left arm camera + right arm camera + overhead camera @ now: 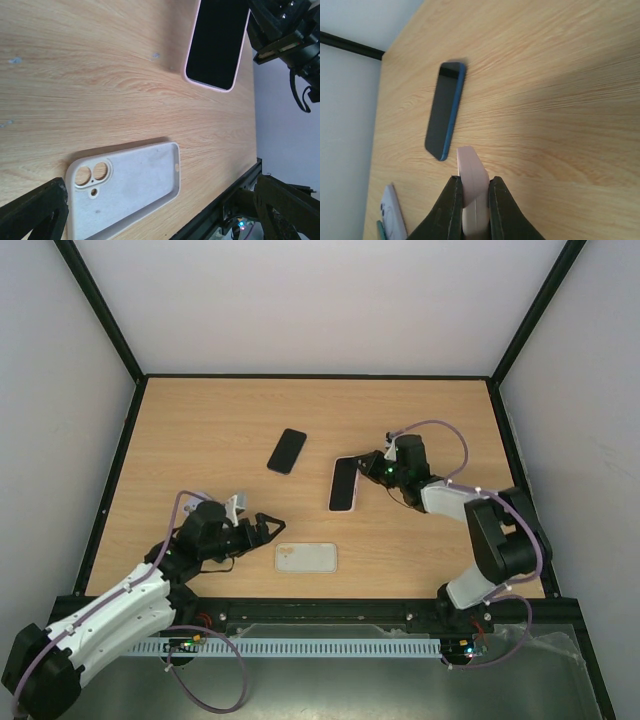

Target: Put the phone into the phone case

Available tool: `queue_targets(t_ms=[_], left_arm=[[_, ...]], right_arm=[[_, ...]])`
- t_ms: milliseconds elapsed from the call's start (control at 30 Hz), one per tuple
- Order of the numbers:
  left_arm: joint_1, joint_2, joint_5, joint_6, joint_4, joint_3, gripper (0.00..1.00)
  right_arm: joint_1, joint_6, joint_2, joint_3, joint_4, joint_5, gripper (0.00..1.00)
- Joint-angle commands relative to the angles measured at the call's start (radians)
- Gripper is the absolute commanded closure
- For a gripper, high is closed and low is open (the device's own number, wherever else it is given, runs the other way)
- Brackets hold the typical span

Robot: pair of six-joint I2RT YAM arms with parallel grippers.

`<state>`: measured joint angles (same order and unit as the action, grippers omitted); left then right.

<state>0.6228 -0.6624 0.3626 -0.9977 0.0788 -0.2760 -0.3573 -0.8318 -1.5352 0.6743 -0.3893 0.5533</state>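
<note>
A white phone case (306,558) lies open side up near the table's front edge, also seen in the left wrist view (130,190). A pink phone (344,484) with a dark screen facing up is at mid-table. My right gripper (368,468) is shut on its far right end; in the right wrist view the fingers (451,200) pinch its pink edge (471,170). Whether the phone touches the table I cannot tell. My left gripper (268,527) is open and empty just left of the case, its jaws spread wide above the table.
A second phone (287,451) with a blue edge lies flat, left of the pink one and farther back, also in the right wrist view (445,110). Black frame rails border the table's edges (330,608). The right arm (490,530) reaches in from the right.
</note>
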Motion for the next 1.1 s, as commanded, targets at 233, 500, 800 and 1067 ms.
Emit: queue_targets(t_ms=[233, 500, 800, 1067], left_arm=[[-0.001, -0.065, -0.039, -0.01, 0.051, 0.001, 0.03], [0.001, -0.127, -0.023, -0.004, 0.0, 0.018, 0.04], [0.018, -0.161, 0.032, -0.018, -0.089, 0.047, 0.05], [0.021, -0.159, -0.03, -0.009, 0.004, -0.002, 0.04]], right_arm=[[0.092, 0.047, -0.253, 0.152, -0.014, 0.11, 0.88], [0.097, 0.095, -0.361, 0.247, 0.122, 0.024, 0.81], [0.097, 0.095, -0.281, 0.253, 0.311, -0.118, 0.57], [0.081, 0.085, -0.087, 0.11, 0.333, -0.114, 0.51]])
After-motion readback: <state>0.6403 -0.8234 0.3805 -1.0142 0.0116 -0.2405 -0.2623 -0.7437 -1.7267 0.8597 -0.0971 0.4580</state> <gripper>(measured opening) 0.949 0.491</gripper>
